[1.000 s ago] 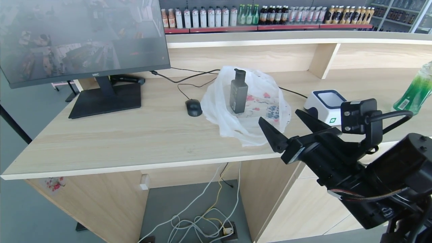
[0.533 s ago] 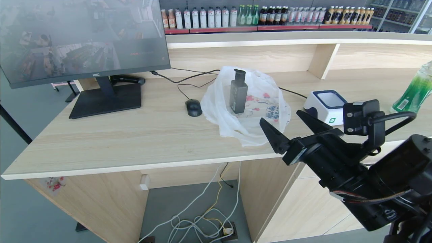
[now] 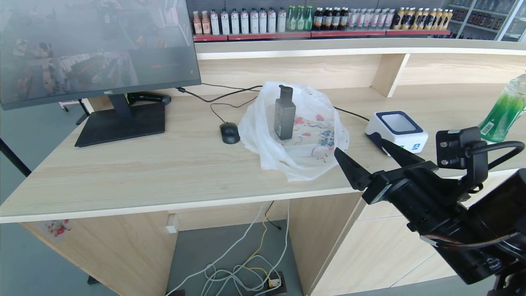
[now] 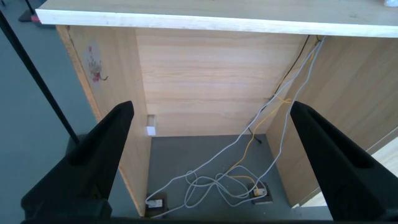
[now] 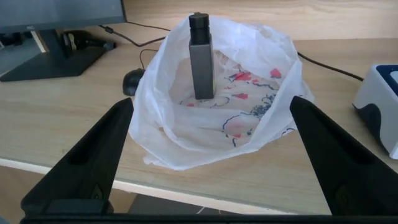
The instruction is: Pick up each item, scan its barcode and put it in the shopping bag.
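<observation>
Standing upright in the white translucent plastic shopping bag (image 3: pixel 257 127), the dark grey rectangular bottle (image 3: pixel 284 113) rests on something printed in red and blue, its lettering too small to read. The camera has shifted; measured against the bag, the right claw (image 3: pixel 361 146) has drawn back slightly and hangs spread and empty off the front edge of the pale wooden counter (image 3: pixel 164 164). Just beside the bag sits the white-and-blue box barcode scanner (image 3: pixel 396 128); a green plastic bottle (image 3: pixel 503 109) with a barcode label stands farther right. The left claw (image 4: pixel 211 106), also spread and empty, hangs low facing the white cables (image 4: pixel 217 180) under the counter.
</observation>
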